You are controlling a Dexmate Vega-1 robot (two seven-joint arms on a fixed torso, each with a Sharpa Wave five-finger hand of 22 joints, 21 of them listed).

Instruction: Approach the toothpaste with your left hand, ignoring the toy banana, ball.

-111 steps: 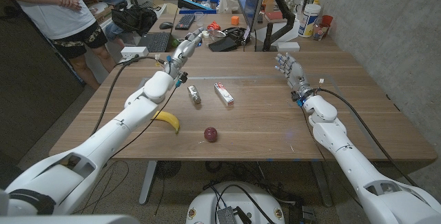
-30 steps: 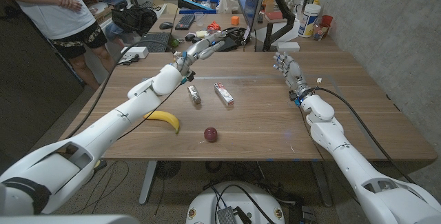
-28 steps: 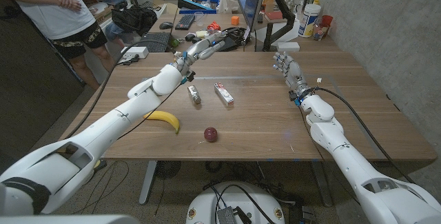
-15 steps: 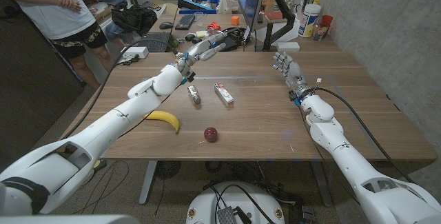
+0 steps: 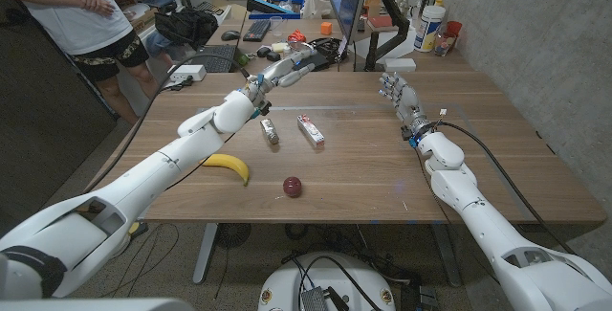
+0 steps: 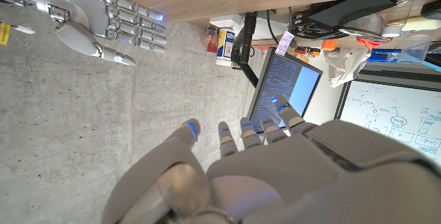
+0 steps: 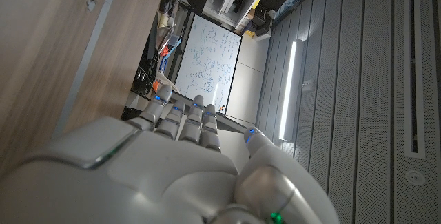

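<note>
Table: toothpaste lies mid-table, w/ a small tube just beside it. Left hand hangs past the far edge, fingers straight, holding nothing; should draw back and descend onto the box, avoiding banana & ball. Right hand open, idle.

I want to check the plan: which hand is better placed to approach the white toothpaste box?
Left, probably. The left hand hangs open beyond the white toothpaste box; the right hand stands further away.
</note>
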